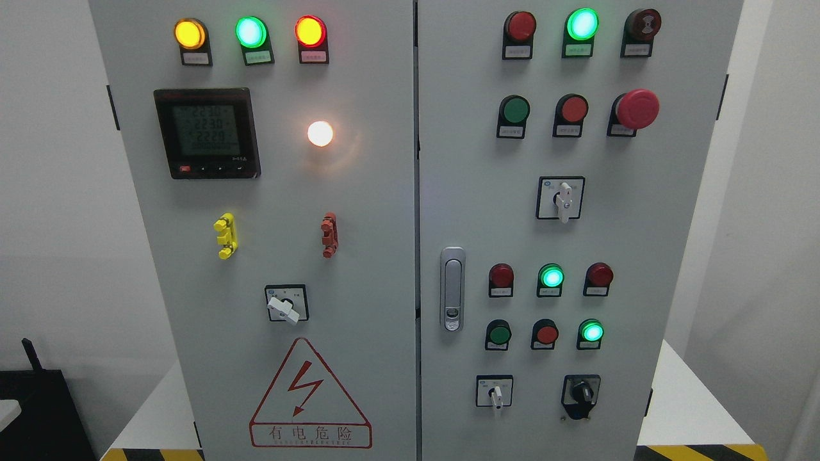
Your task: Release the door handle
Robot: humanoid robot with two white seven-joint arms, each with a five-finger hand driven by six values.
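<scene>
Cabinet doors (359, 256) shut; door handle (452, 289) flush (upright, untouched).

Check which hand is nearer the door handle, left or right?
Neither can be judged: no hand or arm shows in the head view. The door handle sits flush on the right door, untouched.

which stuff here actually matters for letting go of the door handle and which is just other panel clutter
Belongs to the job:
- door handle, silver, on the right door by the centre seam; no robot hand shows on it or anywhere in view

Just there:
- digital meter
- indicator lamps
- red mushroom button
- rotary switches
- yellow clip and red clip
- warning triangle
</scene>
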